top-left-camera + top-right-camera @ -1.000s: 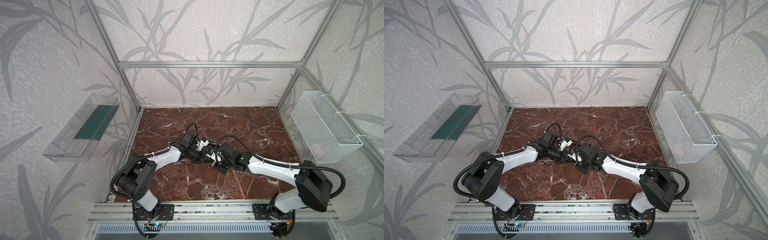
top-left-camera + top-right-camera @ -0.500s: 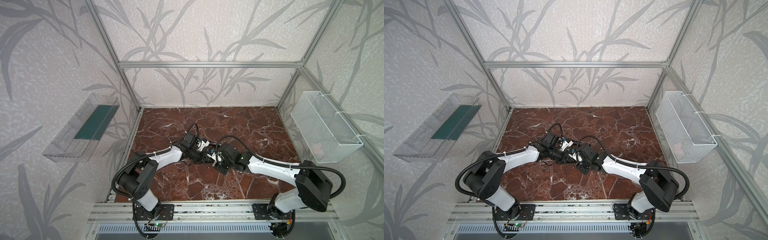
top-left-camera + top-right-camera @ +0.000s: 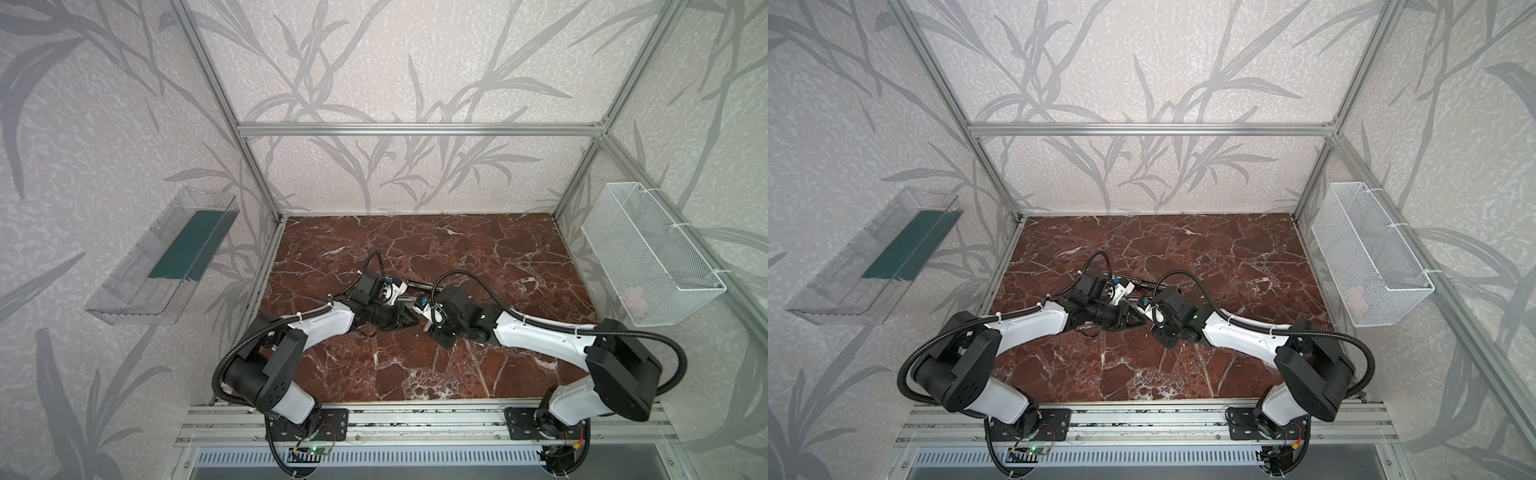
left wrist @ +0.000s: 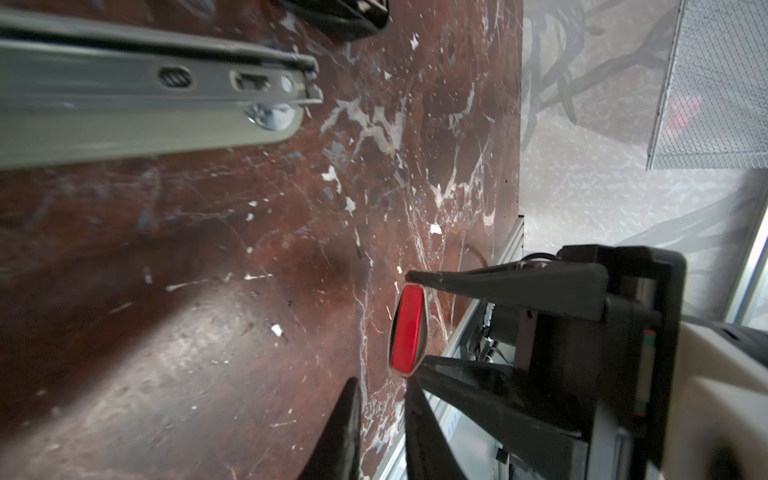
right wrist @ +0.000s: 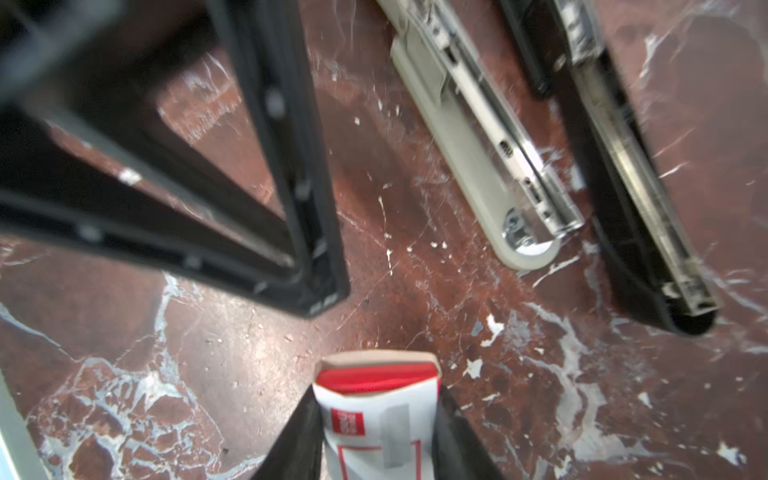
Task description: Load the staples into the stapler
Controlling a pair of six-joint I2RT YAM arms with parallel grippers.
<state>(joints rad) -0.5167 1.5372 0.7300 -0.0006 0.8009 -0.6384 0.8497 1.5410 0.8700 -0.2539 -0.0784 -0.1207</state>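
Staple box is clamped in the right gripper, its end presented to the left gripper, which is held slightly parted and empty. Black stapler is laid open on the table nearby, rail exposed, presumably for loading.

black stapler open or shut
Open: the black stapler shows its silver rail uncovered along its length in the right wrist view.

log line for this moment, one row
right gripper: jaws shut on staple box | left gripper: jaws narrowly apart, empty | stapler: lying open on table
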